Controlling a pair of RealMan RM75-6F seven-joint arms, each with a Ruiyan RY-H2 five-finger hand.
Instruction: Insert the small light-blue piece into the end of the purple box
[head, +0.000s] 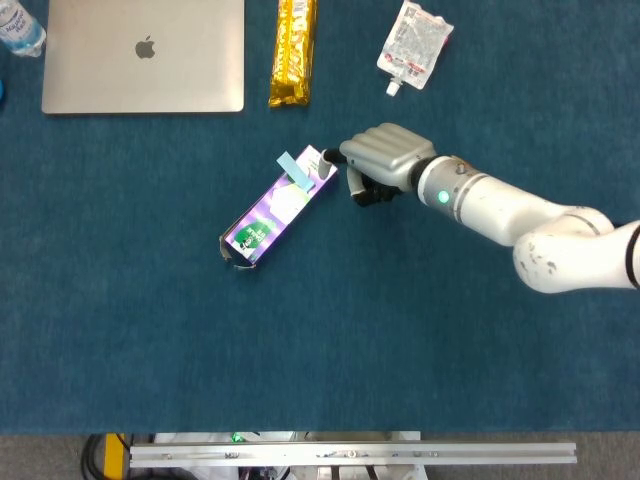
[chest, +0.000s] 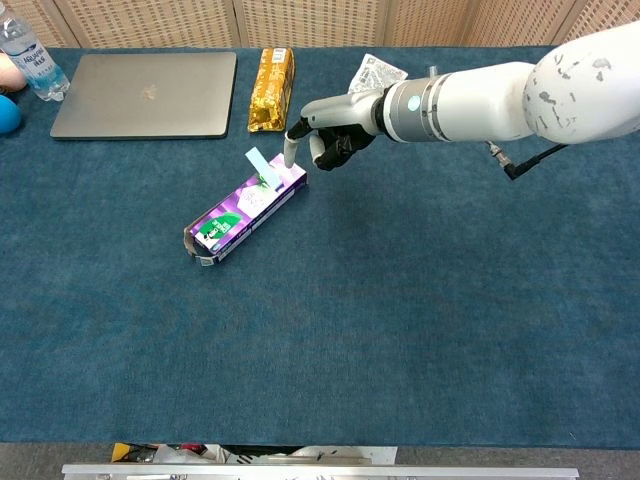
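Blue table (head: 150, 340), purple box (head: 277, 206), light-blue piece (head: 294, 169) seemingly protruding

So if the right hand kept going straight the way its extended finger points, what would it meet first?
Probably the far end of the purple box: the right hand points its finger down-left at that corner, beside the light-blue piece. Contact is unclear.

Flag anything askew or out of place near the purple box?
The light-blue piece sticks up tilted from the purple box near its far end, not pushed in. The right robot hand has one finger reaching down at that end. Nothing looks spilled or damaged.
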